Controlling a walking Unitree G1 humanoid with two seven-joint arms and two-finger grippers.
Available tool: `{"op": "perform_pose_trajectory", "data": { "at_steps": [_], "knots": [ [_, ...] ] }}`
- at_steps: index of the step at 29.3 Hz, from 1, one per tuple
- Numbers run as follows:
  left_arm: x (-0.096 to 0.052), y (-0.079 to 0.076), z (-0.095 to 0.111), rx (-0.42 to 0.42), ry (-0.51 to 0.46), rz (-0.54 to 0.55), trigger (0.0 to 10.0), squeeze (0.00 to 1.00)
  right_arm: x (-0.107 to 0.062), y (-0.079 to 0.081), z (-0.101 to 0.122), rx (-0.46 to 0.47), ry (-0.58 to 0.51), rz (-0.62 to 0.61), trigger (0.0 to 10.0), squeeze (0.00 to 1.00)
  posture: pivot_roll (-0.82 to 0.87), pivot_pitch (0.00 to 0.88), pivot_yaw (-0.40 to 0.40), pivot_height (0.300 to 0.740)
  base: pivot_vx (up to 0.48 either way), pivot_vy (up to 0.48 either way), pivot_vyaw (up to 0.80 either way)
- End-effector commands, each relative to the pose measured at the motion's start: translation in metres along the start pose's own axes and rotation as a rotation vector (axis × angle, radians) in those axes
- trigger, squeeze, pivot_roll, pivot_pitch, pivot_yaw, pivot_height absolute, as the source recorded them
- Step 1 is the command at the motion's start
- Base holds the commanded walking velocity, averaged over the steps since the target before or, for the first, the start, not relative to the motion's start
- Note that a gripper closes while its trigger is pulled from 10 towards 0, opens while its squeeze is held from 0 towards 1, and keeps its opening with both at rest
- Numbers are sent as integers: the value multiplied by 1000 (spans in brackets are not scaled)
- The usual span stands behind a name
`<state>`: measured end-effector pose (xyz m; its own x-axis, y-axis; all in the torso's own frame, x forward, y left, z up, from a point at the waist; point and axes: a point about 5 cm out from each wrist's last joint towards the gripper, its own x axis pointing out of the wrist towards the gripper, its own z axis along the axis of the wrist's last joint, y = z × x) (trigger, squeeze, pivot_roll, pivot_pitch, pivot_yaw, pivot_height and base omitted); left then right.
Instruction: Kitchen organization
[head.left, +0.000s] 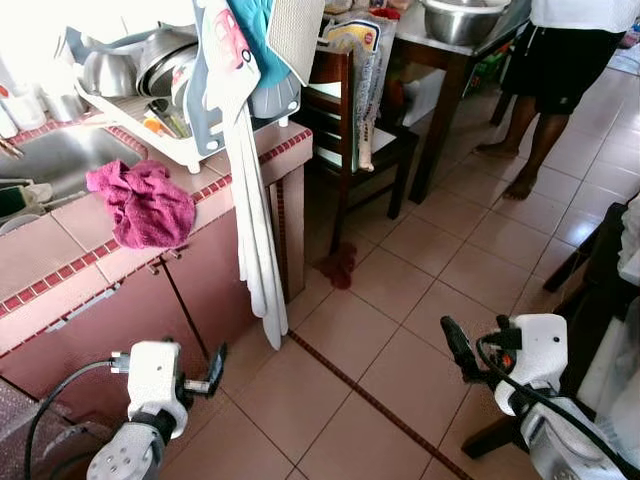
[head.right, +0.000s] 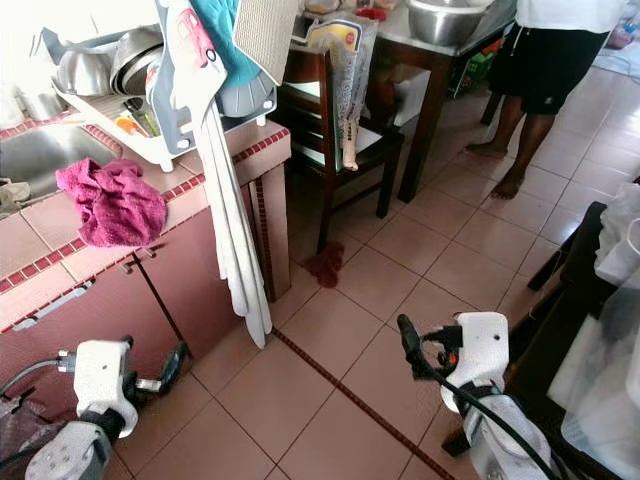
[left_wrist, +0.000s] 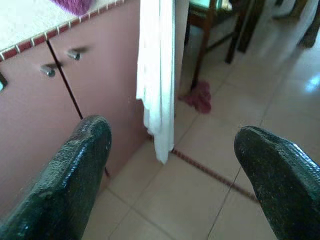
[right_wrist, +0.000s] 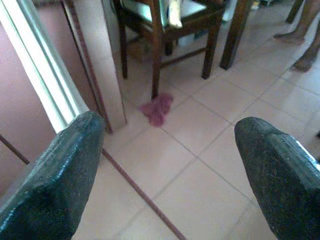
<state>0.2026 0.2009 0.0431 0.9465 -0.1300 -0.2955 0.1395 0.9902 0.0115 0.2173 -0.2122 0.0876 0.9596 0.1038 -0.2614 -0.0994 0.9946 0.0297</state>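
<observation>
A tiled kitchen counter (head.left: 60, 255) runs along the robot's left, its sink (head.left: 60, 160) set in the top and a white dish rack (head.left: 150, 120) loaded with steel bowls standing near the counter's end. A person (head.left: 560, 60) stands barefoot beside the dark dining table (head.left: 440, 60) at the far side of the room, well apart from the robot. A wooden chair (head.left: 350, 130) is tucked in just beside the counter's end. A long white cloth (head.left: 255, 230) hangs from the rack down past the cabinet doors (head.left: 130, 310), almost to the floor. A crumpled magenta rag (head.left: 145, 205) lies on the countertop between sink and edge, the likeliest thing to be tidied, while a smaller reddish cloth (head.left: 338, 265) lies on the floor tiles by the chair leg.

Both arms are held high over the floor: the left gripper (left_wrist: 172, 165) with its fingers spread wide and empty, facing the cabinet, and the right gripper (right_wrist: 167, 165) likewise apart and empty, facing the floor cloth.

The risks, as judged here: a reach toward the counter could snag the hanging cloth and drag the loaded rack off its edge; stepping forward could crowd the person or clip the chair.
</observation>
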Motion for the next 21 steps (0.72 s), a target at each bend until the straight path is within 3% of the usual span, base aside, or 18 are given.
{"op": "perform_pose_trajectory", "data": {
  "at_steps": [1,5,8,11,13,19,21],
  "knots": [
    [1,-2,5,18,-5,-19,10000,0,-3,2,3,25,-4,4,10000,0,2,0,7,740,0,0,0],
    [16,-2,2,7,-10,-10,10000,0,1,19,10,-30,-41,71,10000,0,-10,0,6,740,0,0,0],
    [19,-2,-1,-9,8,-11,10000,0,5,26,16,-36,-73,80,10000,0,-15,0,2,740,0,0,0],
    [17,4,-9,-12,20,21,10000,0,12,31,30,-73,-151,61,10000,0,-11,0,-15,740,0,0,800],
    [20,5,-11,-51,4,39,10000,0,18,34,31,-63,-159,48,10000,0,-9,0,-17,740,0,0,800],
    [23,3,-18,-11,21,45,10000,0,22,43,34,-104,-176,87,10000,0,3,0,-23,740,0,0,800],
    [29,8,-14,-49,-8,95,10000,0,24,43,39,-126,-191,96,10000,0,8,0,-24,740,0,0,800]
  ]
}}
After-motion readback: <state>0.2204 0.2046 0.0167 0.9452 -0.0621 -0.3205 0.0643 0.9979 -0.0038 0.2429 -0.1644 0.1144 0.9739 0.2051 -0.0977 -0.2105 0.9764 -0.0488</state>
